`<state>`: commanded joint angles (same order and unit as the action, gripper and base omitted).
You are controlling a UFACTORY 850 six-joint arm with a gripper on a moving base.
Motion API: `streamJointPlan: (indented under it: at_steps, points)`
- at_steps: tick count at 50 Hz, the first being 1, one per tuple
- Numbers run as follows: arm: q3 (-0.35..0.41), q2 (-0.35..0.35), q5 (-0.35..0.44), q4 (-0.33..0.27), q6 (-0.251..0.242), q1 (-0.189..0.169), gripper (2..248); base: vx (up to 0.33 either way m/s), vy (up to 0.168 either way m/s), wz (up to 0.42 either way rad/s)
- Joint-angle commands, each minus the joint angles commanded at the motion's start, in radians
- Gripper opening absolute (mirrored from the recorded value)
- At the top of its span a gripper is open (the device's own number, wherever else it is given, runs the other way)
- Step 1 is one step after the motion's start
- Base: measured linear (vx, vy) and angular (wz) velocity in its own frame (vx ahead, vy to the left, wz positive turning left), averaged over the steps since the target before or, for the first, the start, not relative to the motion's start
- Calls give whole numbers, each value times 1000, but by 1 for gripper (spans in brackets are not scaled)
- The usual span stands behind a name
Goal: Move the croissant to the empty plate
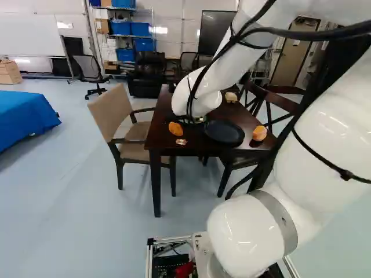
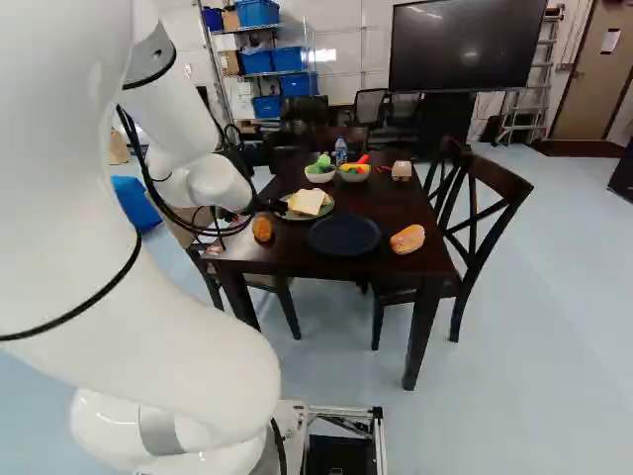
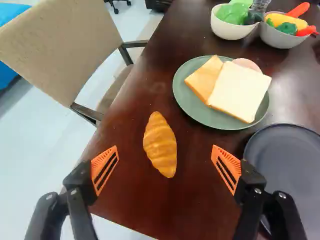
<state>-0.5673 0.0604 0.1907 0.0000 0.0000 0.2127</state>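
The fingers were spread wide. Between them showed the croissant, beside the dark plate, its long axis pointing nearly ahead. One finger hid some of this plate, and the wrist view cut it off. Opposite the plate, bare wood separated croissant and table edge.

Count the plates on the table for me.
2: the dark plate, which is empty, and the green plate beside it, which holds sliced bread.
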Motion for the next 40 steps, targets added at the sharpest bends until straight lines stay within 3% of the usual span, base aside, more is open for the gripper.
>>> streamJointPlan:
  at_steps: [20,40]
  points:
    - [-103,-50,-145,0,0,18,247,0,0,0]
    - [-211,-154,-303,0,0,16,247,0,0,0]
